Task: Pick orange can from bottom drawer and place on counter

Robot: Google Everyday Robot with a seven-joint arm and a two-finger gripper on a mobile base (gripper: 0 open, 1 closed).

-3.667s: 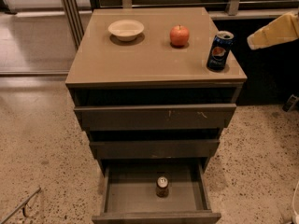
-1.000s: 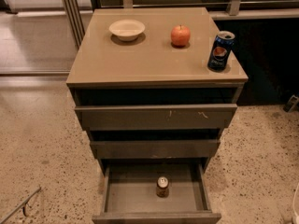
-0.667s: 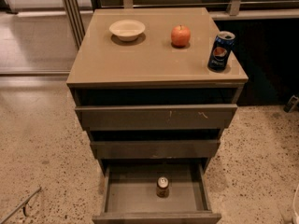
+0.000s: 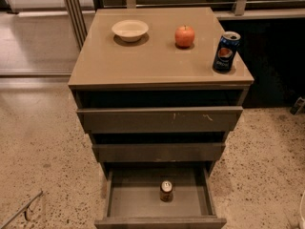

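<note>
Orange can (image 4: 166,190) upright in the pulled-out bottom drawer (image 4: 125,202), near mid-floor, clear of the walls. On the counter (image 4: 143,63): pale bowl (image 4: 130,30), apple (image 4: 185,36), blue Pepsi can (image 4: 226,51), well apart. Hand out of view; grip impossible to tell.

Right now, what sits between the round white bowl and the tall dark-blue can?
The camera view shows a round red apple between them, on the glossy tan counter. The gripper is out of sight.
</note>
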